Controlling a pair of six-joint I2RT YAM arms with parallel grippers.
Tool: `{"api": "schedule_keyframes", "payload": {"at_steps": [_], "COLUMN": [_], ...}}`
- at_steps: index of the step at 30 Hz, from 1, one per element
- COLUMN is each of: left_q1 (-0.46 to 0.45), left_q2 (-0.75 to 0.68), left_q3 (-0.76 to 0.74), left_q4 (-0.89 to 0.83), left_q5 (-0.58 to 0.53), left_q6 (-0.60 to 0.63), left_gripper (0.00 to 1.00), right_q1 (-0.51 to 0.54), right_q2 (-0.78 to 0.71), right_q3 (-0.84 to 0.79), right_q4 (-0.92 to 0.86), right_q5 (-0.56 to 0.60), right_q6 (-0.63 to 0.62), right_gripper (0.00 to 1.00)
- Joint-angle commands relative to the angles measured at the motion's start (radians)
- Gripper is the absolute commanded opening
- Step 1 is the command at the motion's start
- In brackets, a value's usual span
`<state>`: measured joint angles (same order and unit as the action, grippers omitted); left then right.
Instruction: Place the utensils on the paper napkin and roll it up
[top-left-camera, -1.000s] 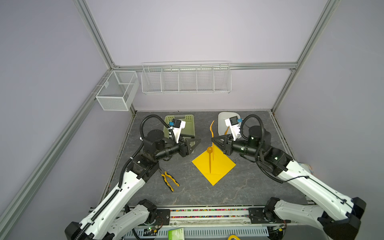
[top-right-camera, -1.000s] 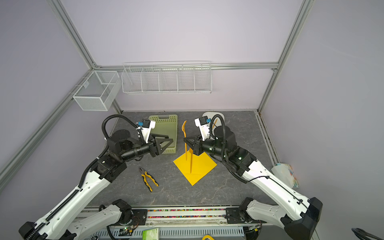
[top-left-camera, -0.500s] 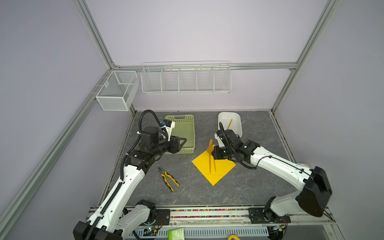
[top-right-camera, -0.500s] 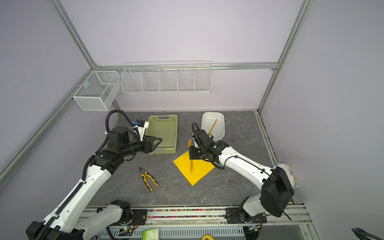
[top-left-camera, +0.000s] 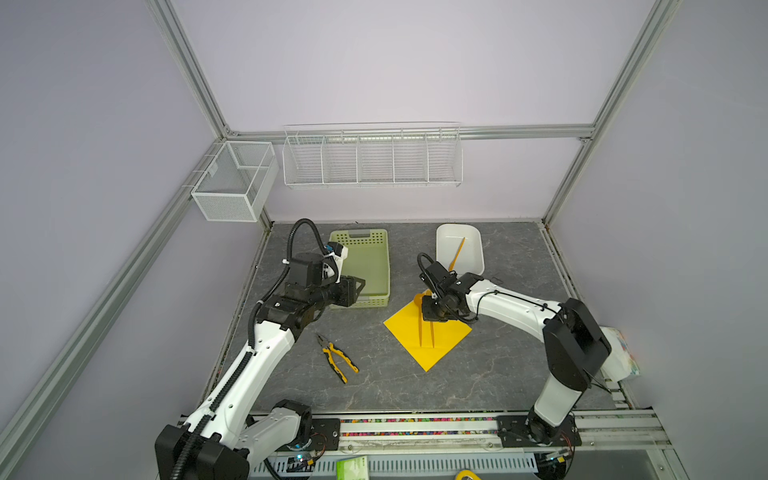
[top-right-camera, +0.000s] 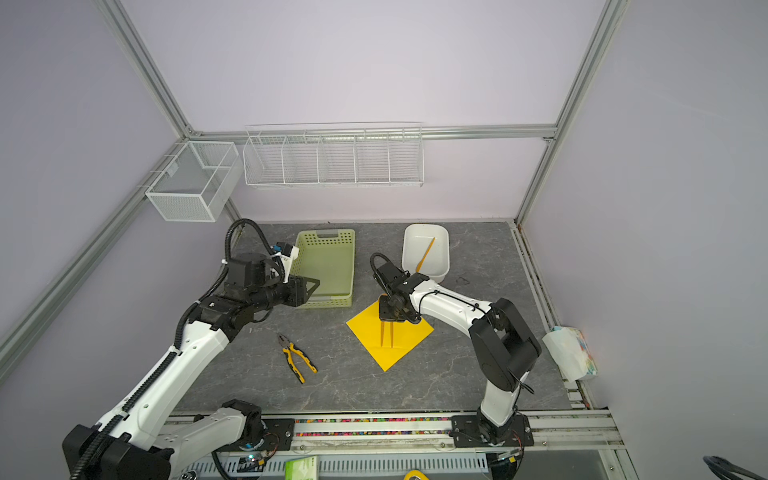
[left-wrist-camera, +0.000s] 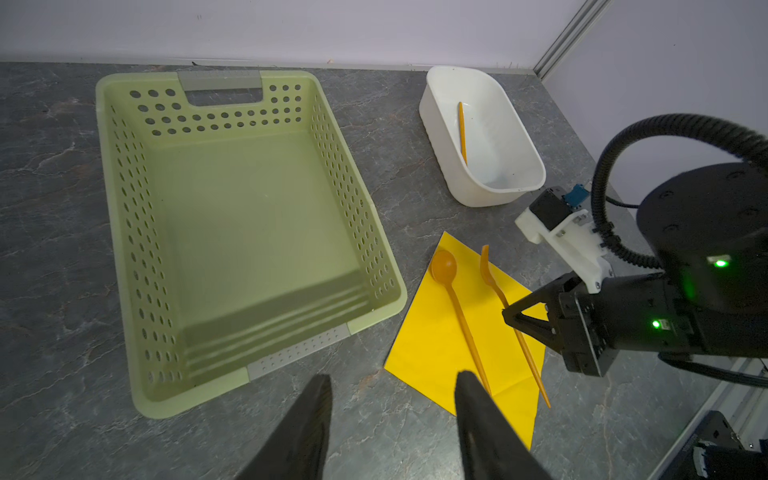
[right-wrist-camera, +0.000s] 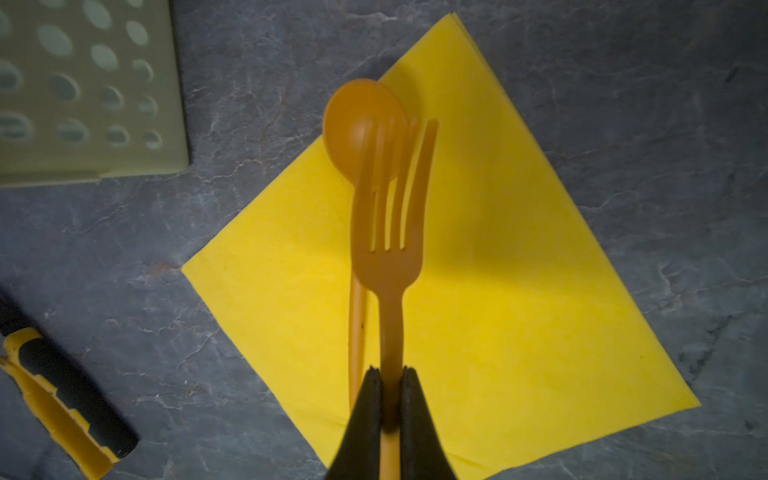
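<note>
The right gripper (right-wrist-camera: 390, 376) is clenched on the handle of the orange fork (right-wrist-camera: 388, 257). The fork's tines point straight ahead of the fingertips, over the yellow napkin (right-wrist-camera: 519, 291). Whether the fork touches the paper I cannot tell. The orange spoon (right-wrist-camera: 359, 124) lies on the napkin just beside the gripped fork and parallel to it. Its bowl sits ahead of the jaws and reaches over the napkin's edge. The left gripper (left-wrist-camera: 393, 376) hangs released above the grey table (left-wrist-camera: 62, 166), with nothing between its fingers. The green basket (left-wrist-camera: 124, 216) sits ahead of it, and the napkin ahead and to one side. The pliers (top-left-camera: 338, 358) lie well apart from both grippers. Beyond the right gripper stands a white tub (left-wrist-camera: 490, 195) with a third orange piece (left-wrist-camera: 462, 133) in it
</note>
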<state>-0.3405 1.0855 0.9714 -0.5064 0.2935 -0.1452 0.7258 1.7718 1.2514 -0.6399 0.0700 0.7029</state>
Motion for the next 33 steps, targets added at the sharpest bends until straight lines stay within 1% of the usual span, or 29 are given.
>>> {"api": "schedule_keyframes", "payload": {"at_steps": [1, 12, 19, 33], "left_q1": [0.005, 0.006, 0.006, 0.009], "left_q2": [0.015, 0.029, 0.032, 0.027], "left_q3": [-0.010, -0.002, -0.001, -0.005], "left_q4": [-0.007, -0.032, -0.028, -0.009], "left_q5": [-0.061, -0.103, -0.092, -0.033], "left_q6": [-0.016, -0.017, -0.017, -0.016], "left_gripper": [0.49, 0.47, 0.47, 0.47], "right_q1": [-0.039, -0.088, -0.093, -0.094], "right_q2": [0.040, 0.129, 0.176, 0.214], "right_q3": [0.030, 0.100, 0.143, 0.153], "right_q4": [-0.051, -0.075, -0.095, -0.095], "right_q5": [0.003, -0.050, -0.082, -0.107], "right_q6": [0.004, -0.042, -0.059, -0.063], "right_gripper": [0.07, 0.07, 0.07, 0.07]}}
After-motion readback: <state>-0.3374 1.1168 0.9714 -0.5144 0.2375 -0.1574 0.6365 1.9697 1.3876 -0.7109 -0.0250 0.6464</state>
